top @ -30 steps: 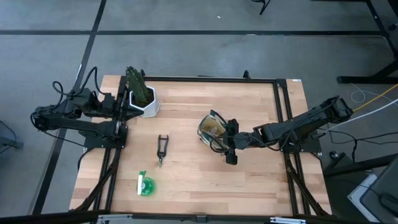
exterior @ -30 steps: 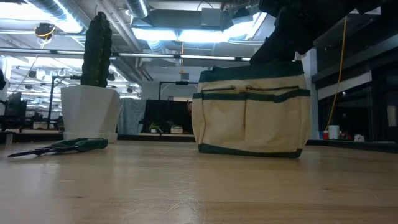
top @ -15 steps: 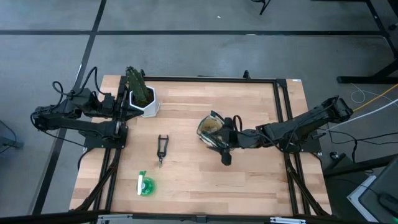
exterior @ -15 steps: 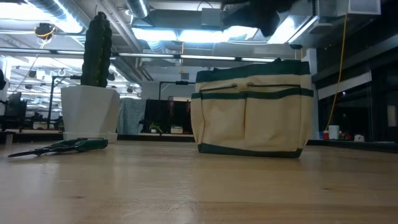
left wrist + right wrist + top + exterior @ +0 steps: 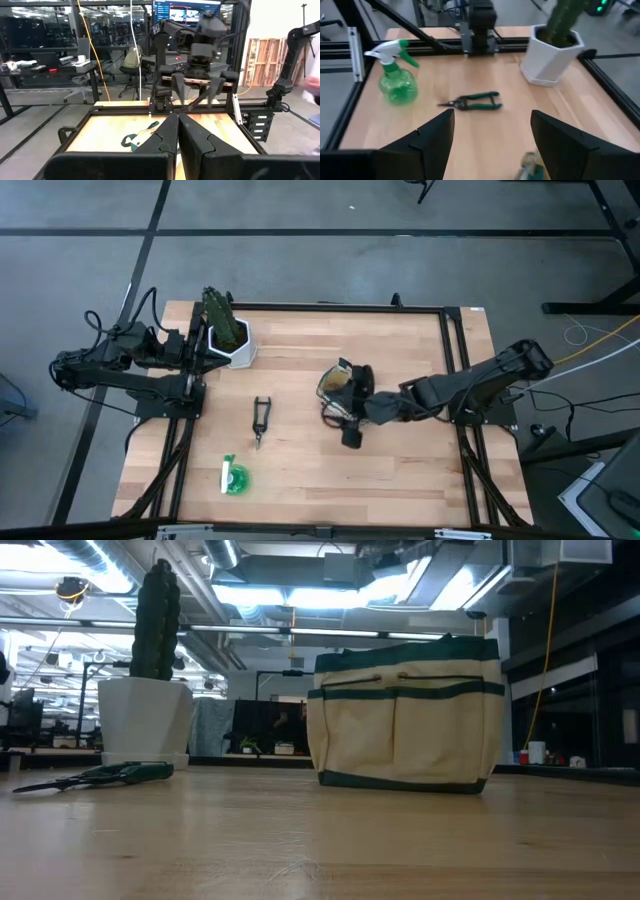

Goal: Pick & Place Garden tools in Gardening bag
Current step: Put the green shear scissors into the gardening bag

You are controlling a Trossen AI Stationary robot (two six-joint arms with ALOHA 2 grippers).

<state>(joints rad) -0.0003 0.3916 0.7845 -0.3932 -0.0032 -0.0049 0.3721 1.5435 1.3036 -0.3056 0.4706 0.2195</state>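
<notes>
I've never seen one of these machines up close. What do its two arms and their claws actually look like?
Both arms are dark, slim and jointed, with black cables looping along them. The left claw has two chunky, matte black wedge-shaped fingers. The right claw has the same broad, dark, angular fingers. No markings or labels are visible on either.

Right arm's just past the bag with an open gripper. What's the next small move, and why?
Probably bring the right gripper to the gardening bag's handle: it is right by the open gripper's fingers, and the left gripper waits shut at the table's left edge.
</notes>
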